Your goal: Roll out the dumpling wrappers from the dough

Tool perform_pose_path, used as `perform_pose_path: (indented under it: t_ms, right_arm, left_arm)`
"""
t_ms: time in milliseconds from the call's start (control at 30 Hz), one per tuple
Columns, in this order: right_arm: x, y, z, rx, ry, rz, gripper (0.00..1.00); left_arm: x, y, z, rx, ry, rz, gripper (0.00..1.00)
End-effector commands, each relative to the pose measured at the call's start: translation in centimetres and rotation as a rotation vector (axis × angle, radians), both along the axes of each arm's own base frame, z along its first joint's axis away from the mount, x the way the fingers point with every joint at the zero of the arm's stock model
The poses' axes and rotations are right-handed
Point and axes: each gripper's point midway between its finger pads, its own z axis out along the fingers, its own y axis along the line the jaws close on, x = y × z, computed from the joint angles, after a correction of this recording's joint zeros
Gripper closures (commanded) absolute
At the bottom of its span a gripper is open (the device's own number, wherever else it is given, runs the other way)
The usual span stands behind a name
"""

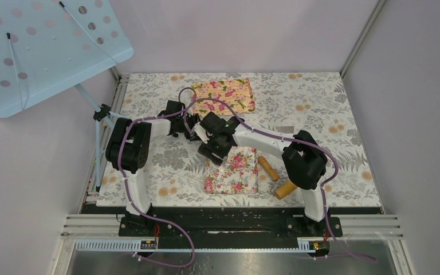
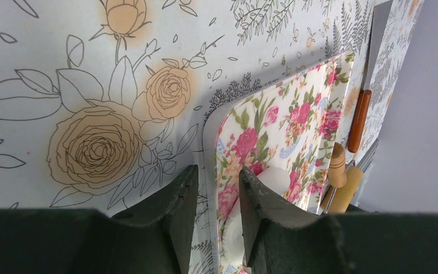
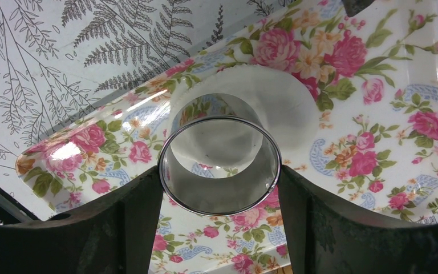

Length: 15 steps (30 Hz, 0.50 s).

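The near floral tray [image 1: 238,177] holds a flattened white sheet of dough [image 3: 288,103]. My right gripper [image 3: 219,171] is shut on the shiny metal ring [image 3: 219,209] and holds it upright over the near edge of that dough. My left gripper [image 2: 218,171] straddles the tray [image 2: 296,114] at its left rim, one finger outside over the cloth and the other inside, still part open. White dough [image 2: 276,177] shows just behind the inner finger. In the top view both grippers [image 1: 197,134] [image 1: 215,152] meet at the tray's far left corner. No separate cut wrapper shows.
The wooden rolling pin [image 1: 285,189] lies right of the tray, next to my right arm. A brown-handled tool [image 2: 359,120] lies beyond it. A second floral tray [image 1: 223,95] sits at the back. A perforated blue panel [image 1: 40,46] on a stand overhangs the far left.
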Motion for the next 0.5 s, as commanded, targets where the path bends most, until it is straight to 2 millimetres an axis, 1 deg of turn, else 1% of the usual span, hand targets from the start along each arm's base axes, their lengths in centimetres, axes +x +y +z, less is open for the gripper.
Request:
perform_pose_path:
  t_ms: [0,233,467]
  right_arm:
    - [0.37,1.38,0.47,0.014,-0.033,0.021,0.66]
    - [0.52,1.57,-0.11,0.002,-0.034,0.023,0.66]
    - [0.79,1.69,0.55,0.011,-0.054,0.028,0.66]
  left_arm:
    - [-0.42,0.84,-2.3,0.049,0.02,0.013,0.67]
    - [-0.47,0.87,-2.31,0.046,0.023,0.014,0.67]
    - [-0.42,0.96,-2.35,0.047,0.023,0.015,0.67]
